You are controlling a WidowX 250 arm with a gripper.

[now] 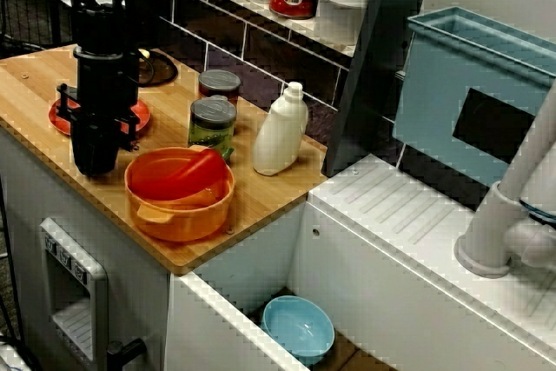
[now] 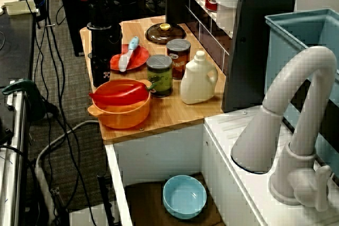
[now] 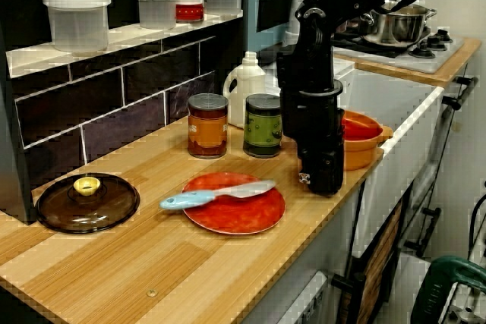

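My black gripper [image 1: 94, 161] points straight down at the wooden counter [image 1: 35, 97], with its tip at or just above the wood. It stands between a red plate [image 3: 243, 210] and an orange pot [image 1: 182, 210], close to both. Its fingers read as one dark block in all three views, so I cannot tell whether they are open or shut. Nothing shows in its grasp. A blue-handled knife [image 3: 216, 194] lies across the plate. A red chili pepper [image 2: 119, 93] sits in the pot.
A green can [image 1: 213, 126], a brown can [image 1: 219, 86] and a white bottle [image 1: 280, 132] stand behind the pot. A dark glass lid [image 3: 87, 202] lies at the counter's far end. A blue bowl [image 2: 184, 196] sits in the sink, with a faucet [image 2: 296, 130] beside it. Jars line the shelf [image 3: 114, 39].
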